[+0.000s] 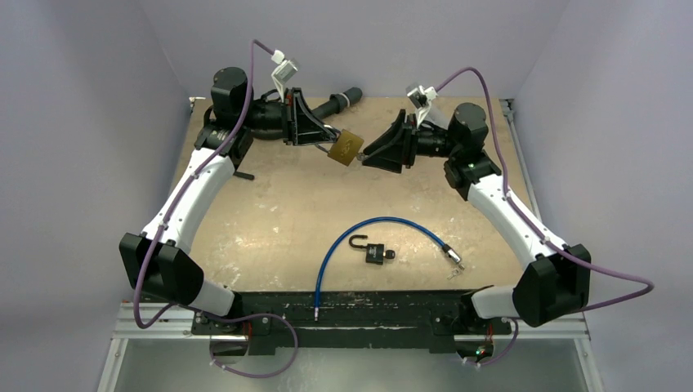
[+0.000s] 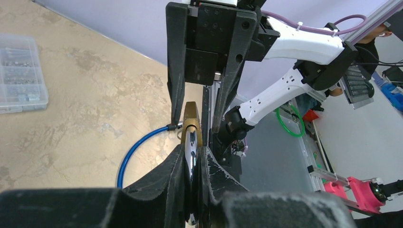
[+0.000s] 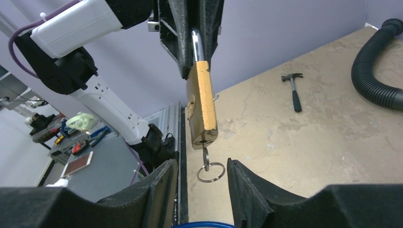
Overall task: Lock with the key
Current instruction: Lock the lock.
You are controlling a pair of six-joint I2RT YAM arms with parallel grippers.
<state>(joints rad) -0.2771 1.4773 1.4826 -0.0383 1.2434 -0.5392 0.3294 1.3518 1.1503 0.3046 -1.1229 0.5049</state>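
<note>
My left gripper [image 1: 320, 140] is shut on the steel shackle [image 2: 191, 152] of a brass padlock [image 1: 346, 148] and holds it up over the far middle of the table. The padlock hangs in the right wrist view [image 3: 202, 102] with a key [image 3: 205, 153] in its bottom keyhole and a key ring [image 3: 210, 172] dangling from it. My right gripper [image 1: 365, 153] is open, its fingers [image 3: 242, 190] on either side of the key ring without touching it.
A small black padlock [image 1: 376, 253] lies near the front inside the curve of a blue cable [image 1: 327, 257]. A black hose [image 3: 375, 71] and a small hammer [image 3: 294, 90] lie on the far part of the table. A clear parts box [image 2: 19, 73] sits there too.
</note>
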